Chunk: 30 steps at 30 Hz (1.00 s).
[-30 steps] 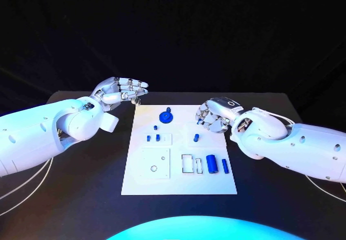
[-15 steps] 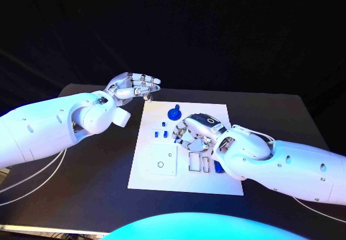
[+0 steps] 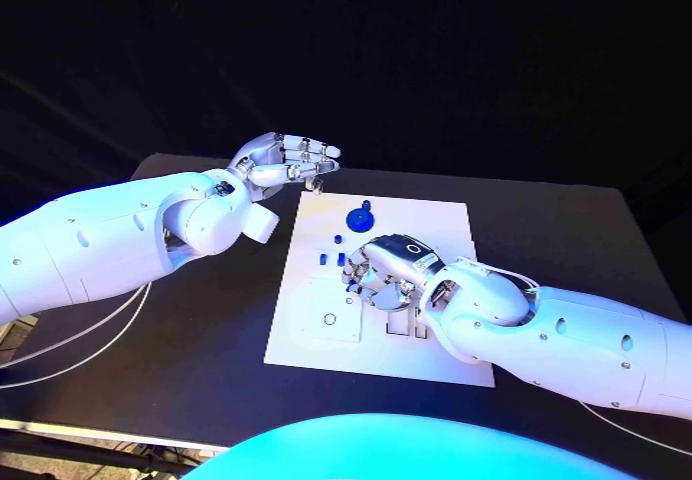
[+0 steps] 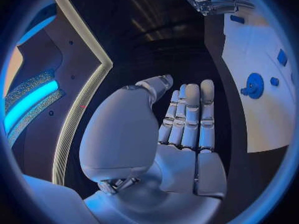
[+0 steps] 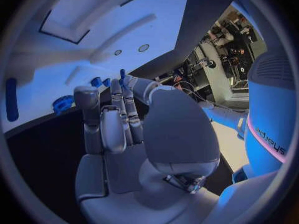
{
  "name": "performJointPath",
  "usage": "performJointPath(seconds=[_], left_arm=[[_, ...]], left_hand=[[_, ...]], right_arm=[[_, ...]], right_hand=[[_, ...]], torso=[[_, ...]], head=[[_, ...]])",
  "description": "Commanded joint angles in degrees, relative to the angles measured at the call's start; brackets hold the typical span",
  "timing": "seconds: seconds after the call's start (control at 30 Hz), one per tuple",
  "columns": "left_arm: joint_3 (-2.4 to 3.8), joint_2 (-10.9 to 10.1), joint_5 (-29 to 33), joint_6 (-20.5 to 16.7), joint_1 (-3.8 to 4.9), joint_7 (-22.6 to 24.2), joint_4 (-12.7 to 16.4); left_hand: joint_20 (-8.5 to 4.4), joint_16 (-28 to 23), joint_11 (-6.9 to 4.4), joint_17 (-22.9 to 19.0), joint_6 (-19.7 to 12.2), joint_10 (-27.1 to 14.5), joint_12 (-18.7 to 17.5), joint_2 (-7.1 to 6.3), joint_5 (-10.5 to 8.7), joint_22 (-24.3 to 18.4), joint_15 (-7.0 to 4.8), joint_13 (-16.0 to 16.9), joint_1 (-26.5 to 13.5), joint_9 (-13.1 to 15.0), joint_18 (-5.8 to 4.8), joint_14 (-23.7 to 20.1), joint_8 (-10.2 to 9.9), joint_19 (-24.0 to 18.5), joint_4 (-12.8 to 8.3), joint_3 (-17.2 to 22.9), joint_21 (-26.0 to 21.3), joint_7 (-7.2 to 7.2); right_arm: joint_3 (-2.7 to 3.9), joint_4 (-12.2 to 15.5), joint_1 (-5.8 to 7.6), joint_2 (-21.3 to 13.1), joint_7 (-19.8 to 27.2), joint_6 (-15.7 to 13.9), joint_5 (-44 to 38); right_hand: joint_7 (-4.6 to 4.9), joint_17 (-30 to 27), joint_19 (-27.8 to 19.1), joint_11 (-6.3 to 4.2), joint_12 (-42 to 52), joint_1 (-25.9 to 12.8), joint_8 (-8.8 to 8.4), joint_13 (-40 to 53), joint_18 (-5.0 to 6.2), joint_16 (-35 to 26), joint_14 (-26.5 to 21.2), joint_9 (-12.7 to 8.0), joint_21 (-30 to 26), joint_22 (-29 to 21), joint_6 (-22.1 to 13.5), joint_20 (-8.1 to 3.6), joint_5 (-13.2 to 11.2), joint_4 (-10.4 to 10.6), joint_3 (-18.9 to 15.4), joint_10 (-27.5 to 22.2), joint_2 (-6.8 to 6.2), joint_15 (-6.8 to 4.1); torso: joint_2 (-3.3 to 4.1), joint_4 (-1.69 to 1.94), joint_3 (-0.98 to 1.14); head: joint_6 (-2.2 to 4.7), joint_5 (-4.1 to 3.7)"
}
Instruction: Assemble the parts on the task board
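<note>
We find the task board (image 3: pixel 433 350), a white plate, lying flat on the black counter (image 3: pixel 202 380) approx. at its centre; all positions below are ref. the board.

Left hand (image 3: pixel 286 160): held above the counter just off the board's far left corner, not touching it. Fingers (image 4: pixel 190 114) lie side by side and are extended forward with the thumb alongside; we see nothing between them, so we record the hand as part open and empty.

Right hand (image 3: pixel 382 268): over the board's middle, back of hand up, fingers (image 5: pixel 127 104) bent down toward the plate. In the right wrist view a small blue peg (image 5: pixel 122 77) shows right at the fingertips, but we cannot tell whether it is pinched or merely standing on the board behind them. Grasp status: undetermined.

Parts noted on the board:
- blue round disc part (image 3: pixel 359 217) w/ a small knob, near the far edge, clear of both hands.
- two small blue pegs (image 3: pixel 330 258) just left of the right hand, toward the board's left side.
- a raised white square panel (image 3: pixel 329 318) w/ a small round hole, on the near left quarter.
- white rectangular slots (image 3: pixel 398 326) near the right forearm, partly hidden by it.
</note>
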Motion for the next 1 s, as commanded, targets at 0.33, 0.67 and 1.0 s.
performJointPath(seconds=[0.33, 0.67, 1.0], left_arm=[[0.03, 0.22, 0.62, -0.07, 0.01, 0.56, 0.25], [0.03, 0.21, 0.52, 0.2, 0.01, 0.46, 0.19], [0.03, 0.22, 0.46, 0.48, 0.01, 0.32, 0.13]], left_hand=[[0.17, -0.42, -0.03, -0.08, -0.5, -0.38, 0.27, 0.41, 0.05, -0.1, 0.23, 0.09, 0.05, -0.06, 0.83, 0.11, 0.19, 0.29, 0.04, -0.34, -0.32, 0.09], [0.18, -0.44, -0.02, -0.09, -0.52, -0.42, 0.3, 0.42, 0.05, -0.13, 0.24, 0.1, 0.02, -0.07, 0.82, 0.09, 0.2, 0.3, 0.06, -0.39, -0.36, 0.1], [0.2, -0.46, 0.01, -0.1, -0.57, -0.51, 0.33, 0.42, 0.05, -0.18, 0.27, 0.11, -0.02, -0.08, 0.82, 0.07, 0.2, 0.31, 0.1, -0.48, -0.42, 0.12]], right_arm=[[-0.21, -0.9, -0.76, 0.8, -0.57, 2.56, -1.95], [-0.3, -1.92, -0.97, 0.96, -1.14, 2.91, -2.34], [-0.36, -2.53, -1.35, 1.47, -1.52, 3.07, -2.67]], right_hand=[[0.07, 0.03, 0.13, -1.87, 0.2, 0.1, 0.31, 0.05, -0.36, 0.09, 1.87, 0.11, -0.02, -0.05, -0.44, 0.03, 0.3, -0.02, 0.51, 2.45, 0.45, -0.36], [0.07, 0.03, 0.13, -1.87, 0.2, 0.1, 0.31, 0.05, -0.36, 0.09, 1.87, 0.11, -0.02, -0.05, -0.44, 0.03, 0.3, -0.02, 0.51, 2.45, 0.45, -0.36], [0.07, 0.03, 0.13, -1.87, 0.2, 0.1, 0.31, 0.05, -0.36, 0.09, 1.87, 0.11, -0.02, -0.05, -0.44, 0.03, 0.3, -0.02, 0.51, 2.45, 0.45, -0.36]], torso=[[-0.02, 0.0, 0.07], [-0.07, -0.01, 0.06], [-0.02, 0.0, 0.06]], head=[[-0.41, 1.22], [-0.41, 1.29], [-0.41, 1.33]])
